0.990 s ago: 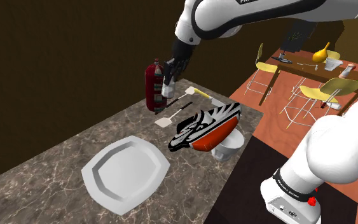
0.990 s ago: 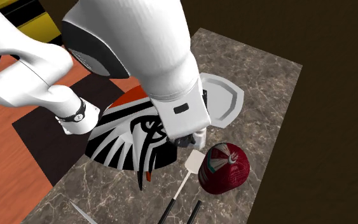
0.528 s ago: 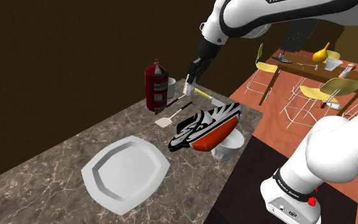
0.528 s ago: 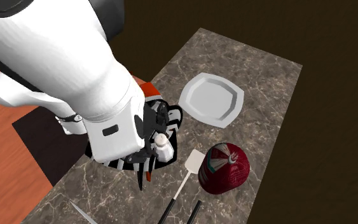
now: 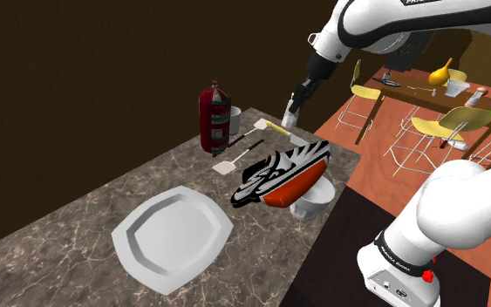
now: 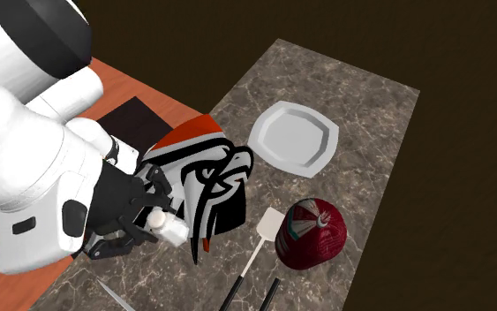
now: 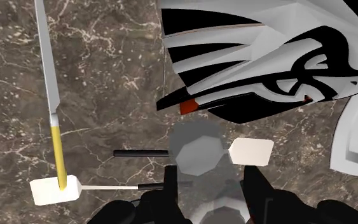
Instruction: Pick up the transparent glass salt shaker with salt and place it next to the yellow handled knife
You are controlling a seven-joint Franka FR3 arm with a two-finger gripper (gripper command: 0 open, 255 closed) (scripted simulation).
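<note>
The worktop [image 5: 78,222] looks like polished brown stone veined with white. The salt shaker [image 7: 196,149] is cloudy, see-through glass. The knife [image 7: 47,83] has a smooth grey metal blade and a plain yellow handle. The plate [image 5: 173,235] is smooth matt white; the floor [image 5: 370,170] shows reddish wood grain.

The arm [image 5: 461,209] has rounded white links, dark joints, a red-dotted black band just above the stand [image 5: 376,281], and an all-black gripper [image 5: 294,108].
</note>
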